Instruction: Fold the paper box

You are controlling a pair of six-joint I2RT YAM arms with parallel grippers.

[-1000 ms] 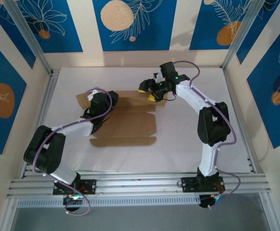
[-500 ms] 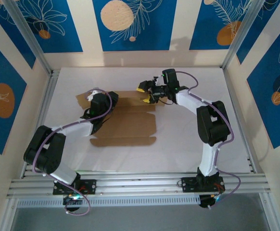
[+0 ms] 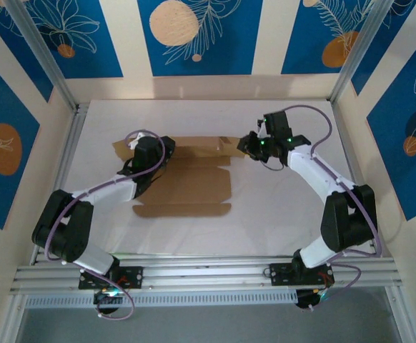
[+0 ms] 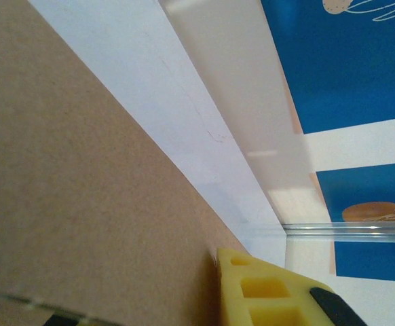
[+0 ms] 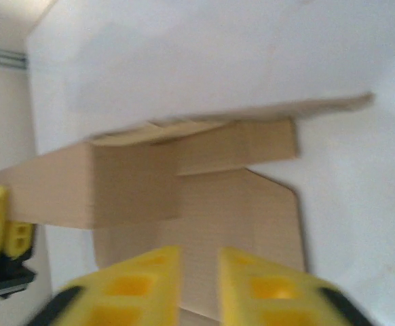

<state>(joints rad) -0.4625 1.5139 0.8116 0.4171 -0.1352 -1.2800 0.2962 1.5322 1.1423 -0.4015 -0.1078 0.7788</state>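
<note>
since a second ago my right gripper has pulled back off the far right corner of the paper box and swung out to the right. its arm now reaches in from the side, and its fingers have drawn nearly together with nothing between them. on the right wrist view they hang just short of the box's right end, apart from the cardboard.

my left gripper sits at the far left of the box. its wrist view shows brown board running in right beside a yellow finger, so i judge it clamped on the long far flap and holding it upright.

the box lies in the middle of the white table. its base panel is flat, and the far wall stands up along the back edge. at the right end a short tab is turned in from that wall.

i'd call this early. one long wall is raised, and only while i hold it. the near flap is flat on the table. the end walls are not up, nothing is tucked or locked, and the lid is not closed.
</note>
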